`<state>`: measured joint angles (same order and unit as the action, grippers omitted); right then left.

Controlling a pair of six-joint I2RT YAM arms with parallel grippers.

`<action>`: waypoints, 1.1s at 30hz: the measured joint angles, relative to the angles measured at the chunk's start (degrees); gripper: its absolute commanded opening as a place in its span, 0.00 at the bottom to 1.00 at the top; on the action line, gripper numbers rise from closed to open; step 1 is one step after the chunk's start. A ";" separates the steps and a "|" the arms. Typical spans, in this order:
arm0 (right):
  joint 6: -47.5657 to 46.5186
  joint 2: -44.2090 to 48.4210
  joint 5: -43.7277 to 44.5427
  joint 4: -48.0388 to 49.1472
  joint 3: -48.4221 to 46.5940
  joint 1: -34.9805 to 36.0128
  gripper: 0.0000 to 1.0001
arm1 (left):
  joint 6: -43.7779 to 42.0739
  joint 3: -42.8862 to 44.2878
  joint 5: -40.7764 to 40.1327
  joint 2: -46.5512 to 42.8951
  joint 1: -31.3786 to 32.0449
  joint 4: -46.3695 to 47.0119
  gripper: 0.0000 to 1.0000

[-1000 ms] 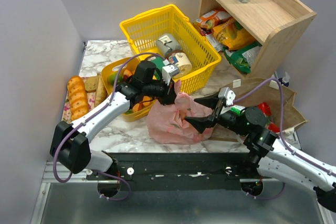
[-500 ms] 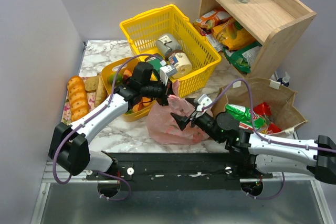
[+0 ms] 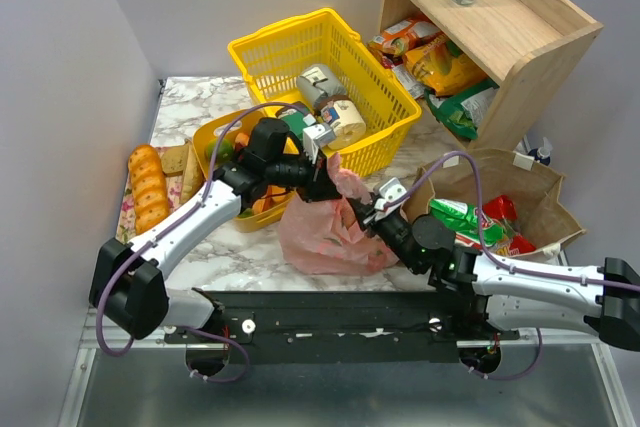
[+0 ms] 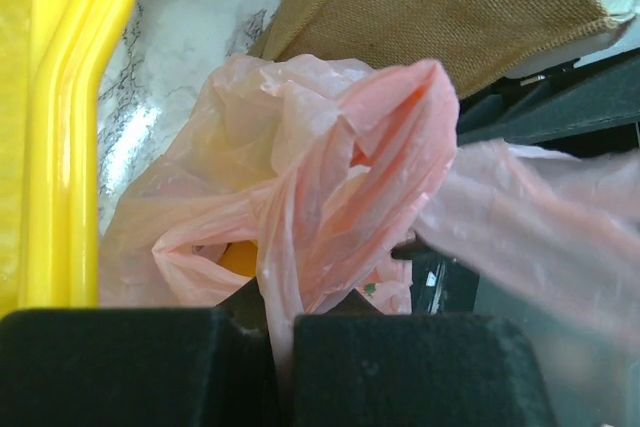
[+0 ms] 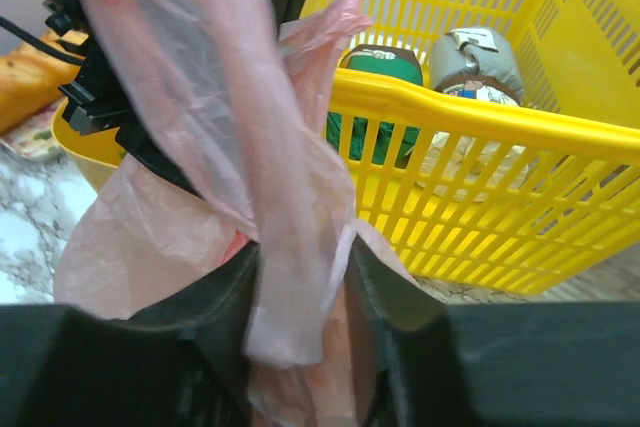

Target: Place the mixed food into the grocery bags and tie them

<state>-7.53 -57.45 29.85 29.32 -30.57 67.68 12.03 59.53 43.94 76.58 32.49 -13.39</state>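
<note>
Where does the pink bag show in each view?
Top external: pink bag at centre, just below the basket.
Left wrist: pink bag fills the middle.
Right wrist: pink bag left of centre, a strip running down.
Shared landmark: marble table, upper left in left wrist, lower left in right wrist.
</note>
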 measured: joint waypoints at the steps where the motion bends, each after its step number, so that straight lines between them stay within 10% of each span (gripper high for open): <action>1: -0.39 0.70 0.22 0.15 0.33 0.00 0.18 | -0.24 0.00 0.24 -0.20 -0.11 -0.11 0.00; 3: -0.85 2.03 0.55 0.50 1.14 -0.02 0.01 | -1.05 0.00 0.94 -0.68 -0.26 -0.44 0.00; 12: -1.97 4.50 -5.44 -3.30 1.29 -2.71 0.01 | -6.82 -0.24 6.73 -2.78 -0.55 -4.90 0.07; 22: -0.33 1.68 -15.50 -15.39 -5.97 -7.32 0.01 | -10.64 1.01 8.33 -2.47 -0.55 -10.12 0.55; 33: 0.31 -3.87 -20.06 -21.55 -10.71 -7.48 0.01 | -13.51 1.01 8.04 -6.64 -0.55 -12.94 0.74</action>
<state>-7.22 -61.32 9.78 7.77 -41.28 60.20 -1.48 60.53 51.99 69.93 31.94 -26.33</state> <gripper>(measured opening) 0.016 0.695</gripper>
